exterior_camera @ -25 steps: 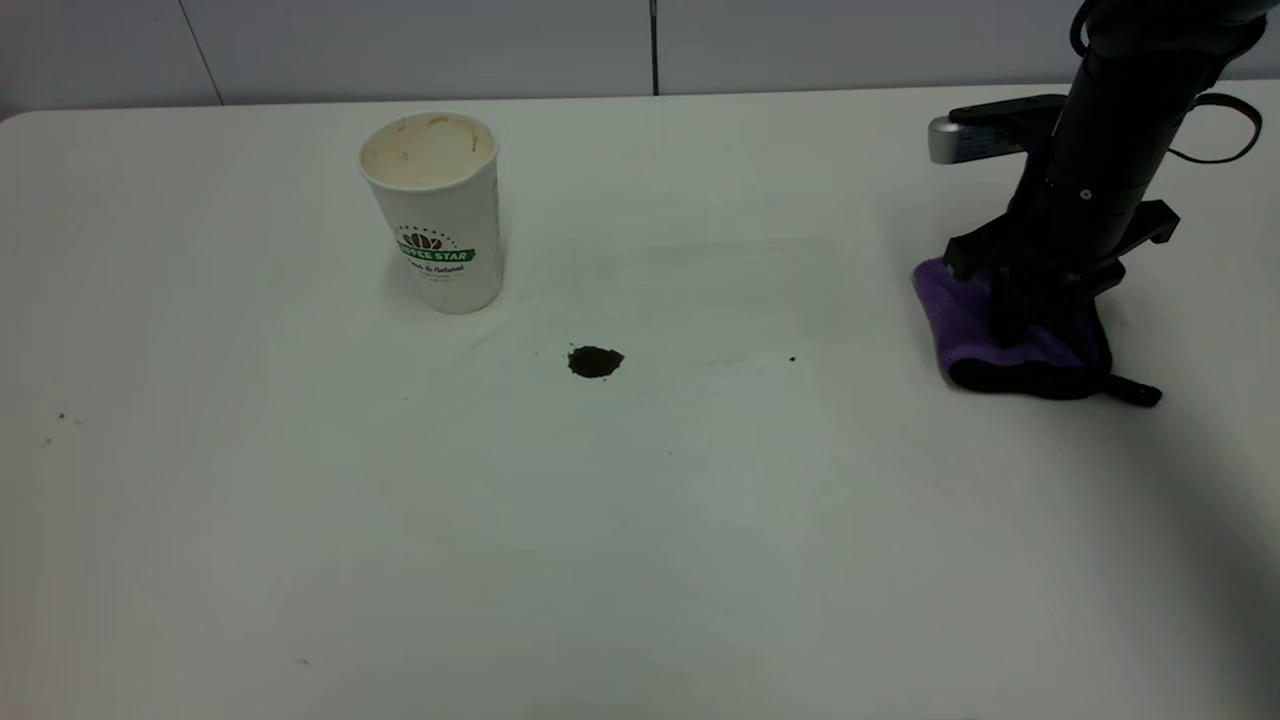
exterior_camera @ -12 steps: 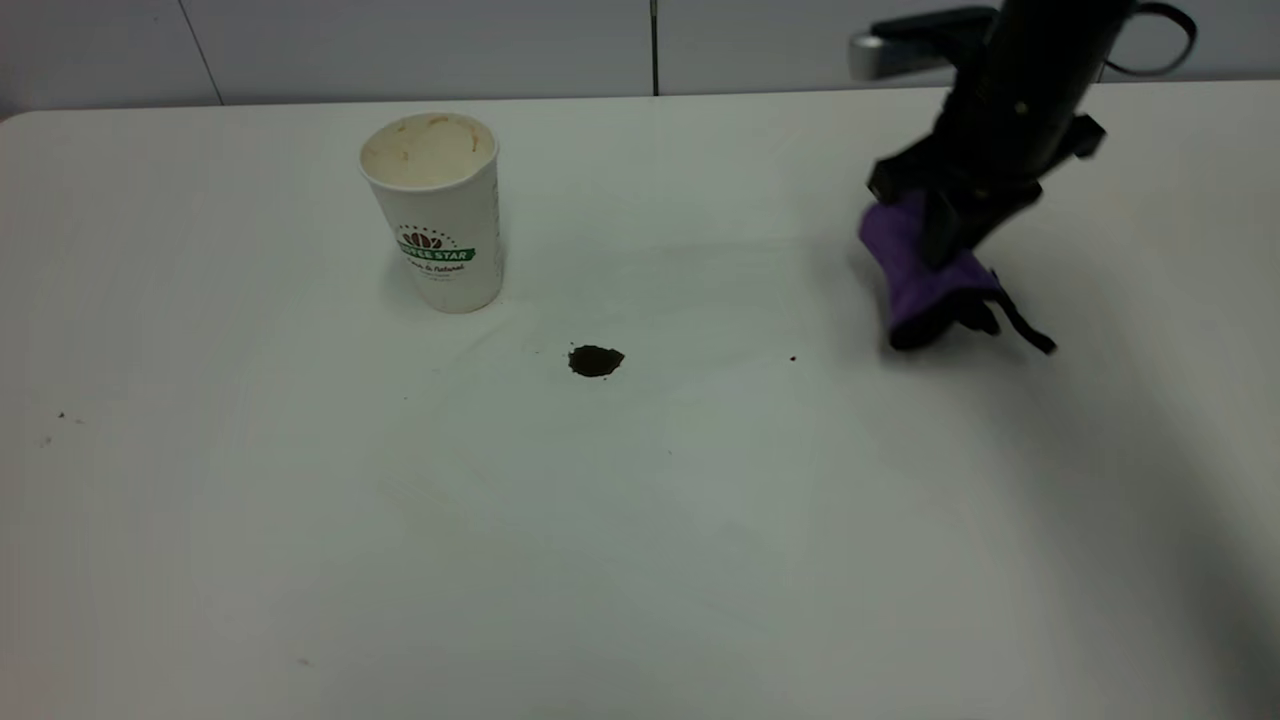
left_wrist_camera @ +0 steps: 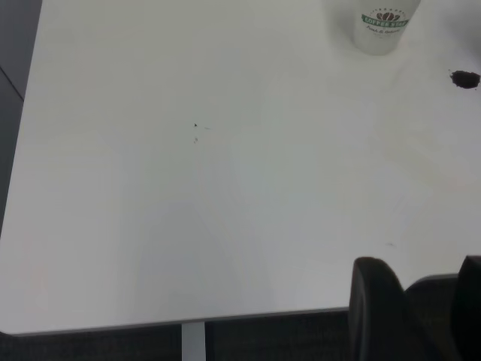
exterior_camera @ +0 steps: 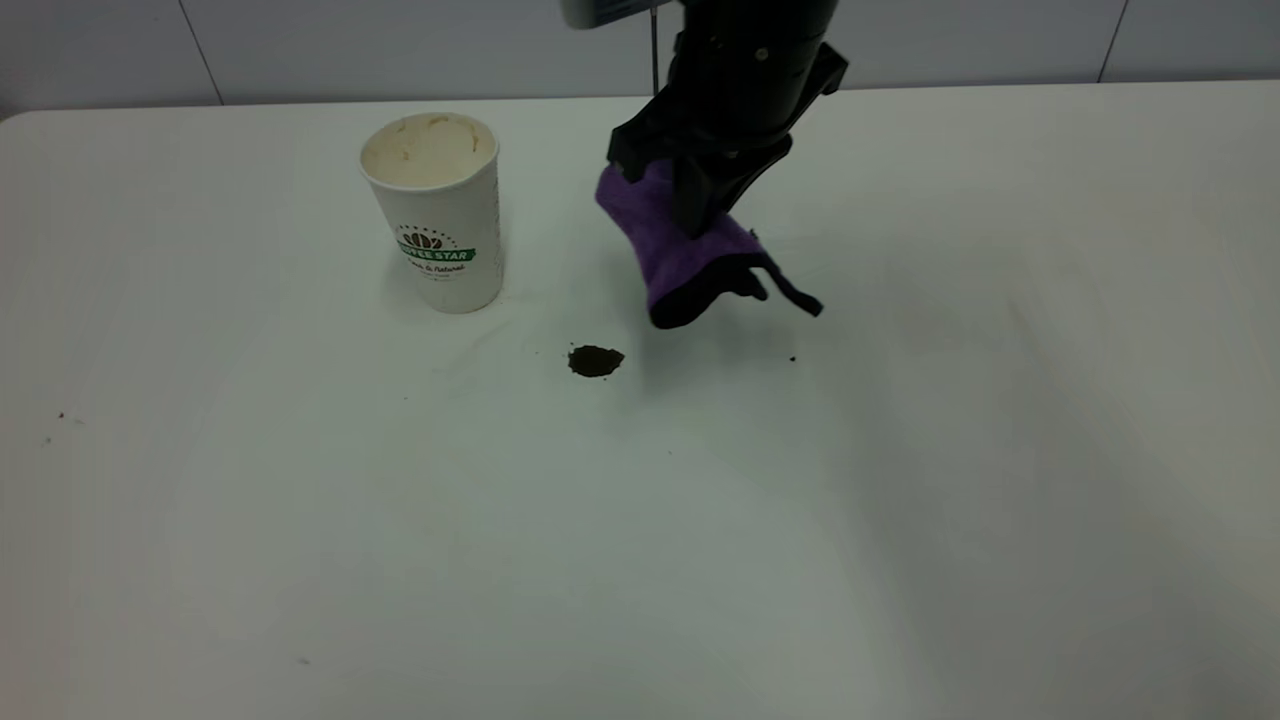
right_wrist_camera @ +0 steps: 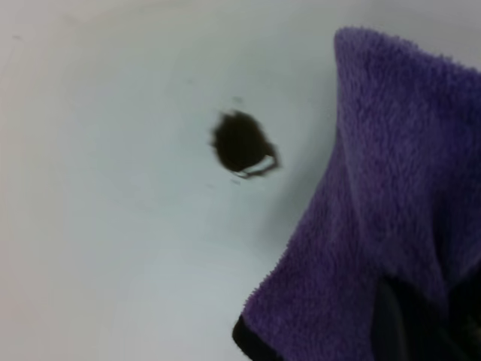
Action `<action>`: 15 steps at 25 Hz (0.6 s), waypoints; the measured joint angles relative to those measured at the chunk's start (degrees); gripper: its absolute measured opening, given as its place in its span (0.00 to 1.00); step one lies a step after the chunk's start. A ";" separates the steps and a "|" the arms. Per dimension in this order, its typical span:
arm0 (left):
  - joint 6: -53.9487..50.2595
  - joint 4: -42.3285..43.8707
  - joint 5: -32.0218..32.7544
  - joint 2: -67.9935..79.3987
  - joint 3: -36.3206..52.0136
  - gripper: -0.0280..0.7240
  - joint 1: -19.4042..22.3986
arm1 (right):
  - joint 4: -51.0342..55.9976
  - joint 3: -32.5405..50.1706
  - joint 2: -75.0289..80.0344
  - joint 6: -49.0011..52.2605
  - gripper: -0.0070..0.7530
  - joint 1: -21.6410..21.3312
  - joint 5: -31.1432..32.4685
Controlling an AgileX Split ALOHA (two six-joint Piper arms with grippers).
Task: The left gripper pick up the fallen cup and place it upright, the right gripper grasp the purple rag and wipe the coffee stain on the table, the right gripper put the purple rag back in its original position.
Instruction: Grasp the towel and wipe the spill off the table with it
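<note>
The cup (exterior_camera: 432,210) stands upright on the table (exterior_camera: 900,480) at the back left; it also shows in the left wrist view (left_wrist_camera: 383,26). The coffee stain (exterior_camera: 595,361) lies in front and to the right of the cup. My right gripper (exterior_camera: 692,212) is shut on the purple rag (exterior_camera: 682,255) and holds it in the air, just behind and right of the stain. In the right wrist view the rag (right_wrist_camera: 391,210) hangs beside the stain (right_wrist_camera: 240,143). My left gripper (left_wrist_camera: 421,265) is open and empty at the table's near left edge, far from the cup.
Tiny dark specks lie right of the stain (exterior_camera: 792,358) and near the left edge (exterior_camera: 60,415). A grey panelled wall (exterior_camera: 400,45) runs behind the table. The table's edge (left_wrist_camera: 150,325) shows in the left wrist view.
My right gripper lifted the purple rag off the table at the right and carried it leftward to beside the stain. The cup and stain have not moved.
</note>
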 joint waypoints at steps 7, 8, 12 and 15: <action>0.00 0.00 0.00 0.00 0.00 0.40 0.00 | 3.32 -0.68 6.20 0.21 0.07 2.56 -4.04; 0.00 0.00 0.00 0.00 0.00 0.40 0.00 | 3.88 -0.74 7.05 0.21 0.07 2.56 -5.12; 0.00 0.00 0.00 0.00 0.00 0.40 0.00 | 4.54 -1.31 9.56 0.21 0.07 2.45 -8.41; 0.00 0.00 -0.04 0.00 0.00 0.40 0.00 | 5.44 -2.61 11.34 0.15 0.07 2.45 -9.72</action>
